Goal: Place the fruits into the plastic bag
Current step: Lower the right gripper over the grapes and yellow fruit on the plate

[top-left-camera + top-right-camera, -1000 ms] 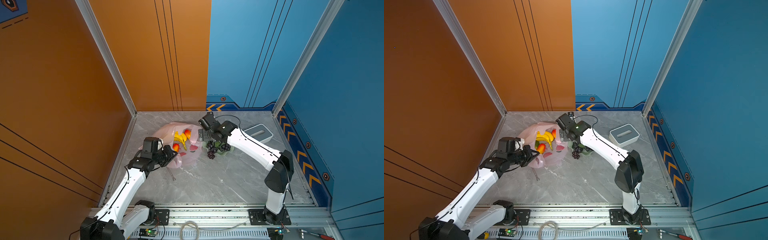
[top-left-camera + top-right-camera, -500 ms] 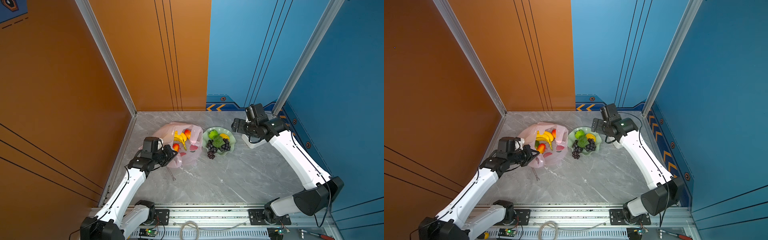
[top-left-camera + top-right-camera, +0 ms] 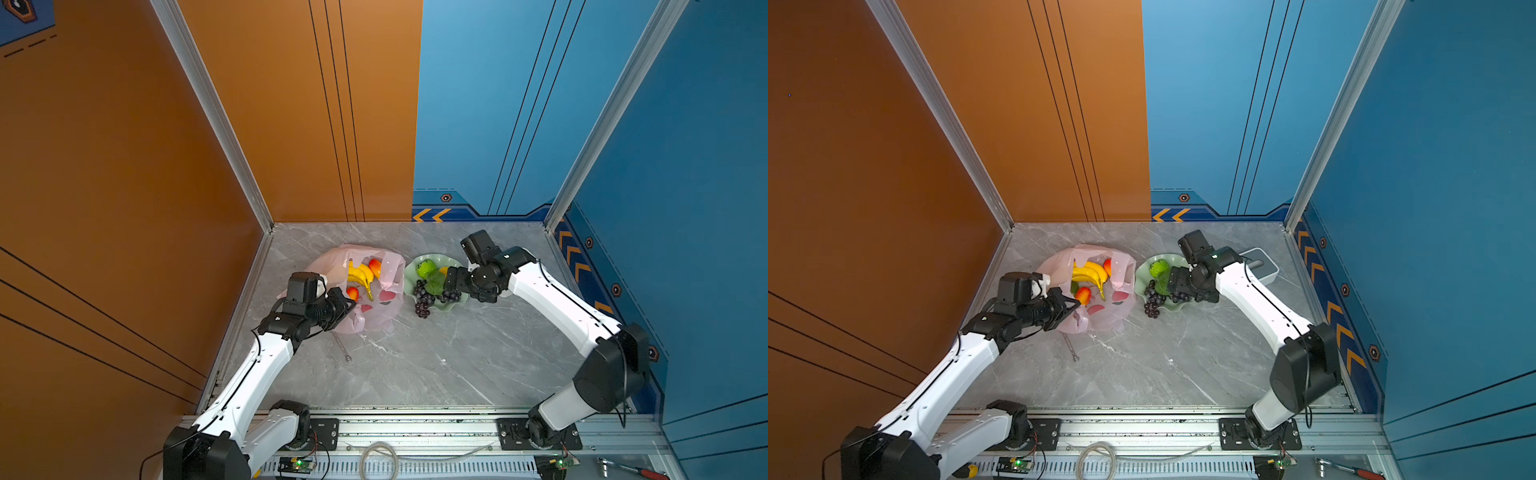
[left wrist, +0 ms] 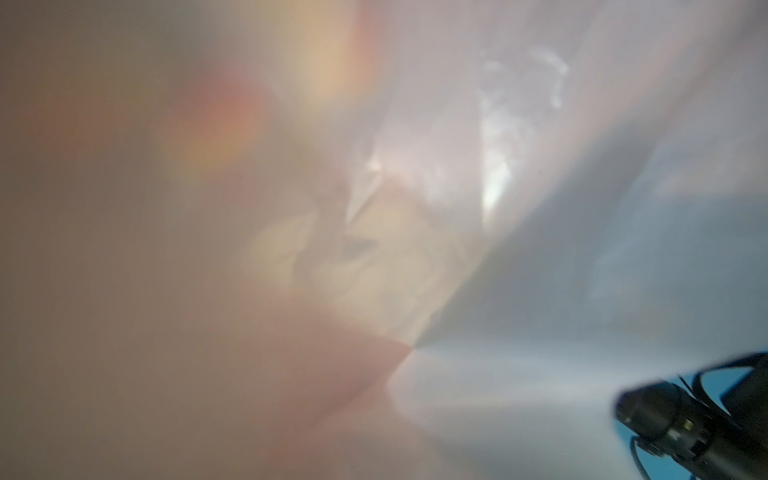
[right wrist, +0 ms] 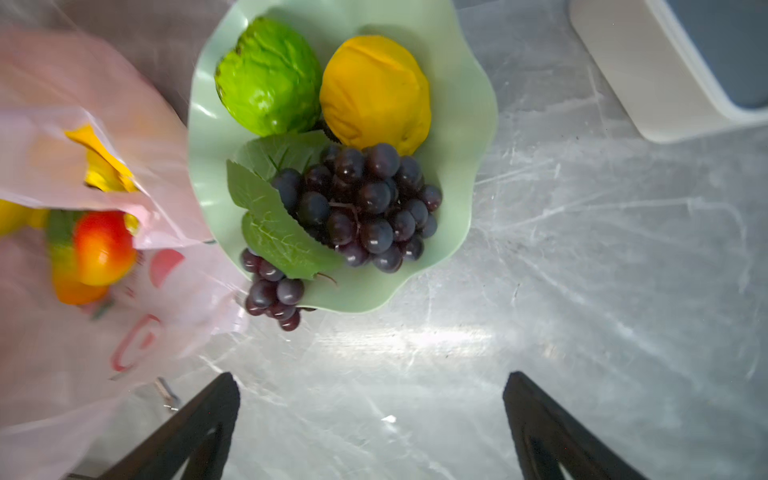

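**ITEM: FRUIT TRANSFER. RIGHT TOOL BACK OVER THE DISH, EMPTY**

**Change noted.** A second ago the right tool (image 5: 370,378) was high by the bag mouth. Half a second ago it had swung out toward the white-and-grey box (image 3: 1260,266). It now hangs above the pale green dish (image 5: 465,137), its jaws spread wide with nothing between them. The left tool (image 3: 351,305) has not shifted. It is pressed together on the near edge of the plastic bag (image 3: 380,320) and holds the mouth open. In the left wrist view, film lies across the lens and only blurred fruit colours and the dark other arm can be made out.

**Bag, contents.** The bag lies on the surface (image 3: 415,365) beside the dish, its edge touching the dish rim. Inside are:
- one banana bunch (image 3: 360,274)
- two mangoes (image 3: 375,266)

**Dish, contents.**
- grapes (image 5: 365,208) with green leaves, one small cluster spilling over the rim onto the surface
- one green fruit (image 5: 270,79)
- one yellow fruit (image 5: 374,91)

**Meaning for the task.** The task looks partly done, with three pieces still outside the bag. The empty, spread right tool appears set for another pick. The grapes lie nearest beneath it, though which piece is intended cannot be told.

**Marks and writing.** Nothing is legible.
- The bag carries red prints (image 3: 387,296) of fruit shapes, with no readable words.
- The back wall bears orange chevrons (image 3: 432,215).
- No brand or label is seen on the dish, box or arms.
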`<state>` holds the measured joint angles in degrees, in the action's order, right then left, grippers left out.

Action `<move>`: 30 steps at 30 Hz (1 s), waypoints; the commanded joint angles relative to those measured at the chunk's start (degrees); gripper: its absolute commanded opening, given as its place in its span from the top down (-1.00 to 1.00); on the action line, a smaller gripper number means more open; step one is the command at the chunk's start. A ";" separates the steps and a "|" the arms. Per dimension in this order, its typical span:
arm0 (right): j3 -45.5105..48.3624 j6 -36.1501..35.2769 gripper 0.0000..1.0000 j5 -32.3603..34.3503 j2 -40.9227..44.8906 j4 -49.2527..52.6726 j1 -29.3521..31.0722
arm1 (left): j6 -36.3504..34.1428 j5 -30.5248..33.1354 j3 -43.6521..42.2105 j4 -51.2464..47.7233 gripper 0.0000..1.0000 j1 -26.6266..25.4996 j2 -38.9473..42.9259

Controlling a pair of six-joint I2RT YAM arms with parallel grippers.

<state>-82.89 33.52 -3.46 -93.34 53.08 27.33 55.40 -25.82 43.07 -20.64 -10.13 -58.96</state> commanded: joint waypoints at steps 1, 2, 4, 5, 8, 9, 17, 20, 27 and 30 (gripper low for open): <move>-2.94 -17.90 -0.98 0.60 -5.07 3.25 -0.05 | 0.15 -0.81 0.19 0.21 1.00 0.17 0.06; -3.42 -20.47 -0.99 2.28 -6.11 3.26 -0.03 | 0.07 -0.98 0.19 0.10 1.00 0.29 -0.08; -3.68 -23.34 -1.00 5.02 -7.54 1.85 0.17 | -0.18 -1.30 0.34 -0.30 1.00 0.47 -0.27; -3.75 -24.30 -1.00 5.63 -8.31 0.94 0.07 | -0.36 -1.33 0.57 -0.60 1.00 0.54 -0.36; -6.16 -26.18 -1.00 6.63 -11.94 0.45 -0.26 | -0.97 -1.52 1.13 -1.39 1.00 0.81 -0.71; -7.02 -26.53 -1.00 6.80 -13.01 0.45 -0.26 | -1.08 -1.51 1.29 -1.57 1.00 0.89 -0.87; -13.60 -28.69 -0.99 6.85 -20.50 0.45 -0.35 | -0.99 -1.61 1.50 -1.15 1.00 1.08 -1.77; -15.19 -28.78 -0.96 6.98 -22.32 0.45 -0.60 | -0.99 -1.53 1.49 -1.11 1.00 1.34 -1.99; -15.23 -27.10 -0.87 3.90 -24.64 -0.15 -2.61 | -0.82 -1.59 1.50 -0.39 1.00 1.54 -3.00; -14.91 -26.76 -0.84 2.71 -25.02 -0.89 -2.81 | -0.73 -1.64 1.69 0.03 1.00 1.55 -3.68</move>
<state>-97.25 5.96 0.12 -117.34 52.90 25.17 55.35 -26.37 43.20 -20.75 -9.10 -62.06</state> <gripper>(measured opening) 0.923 0.045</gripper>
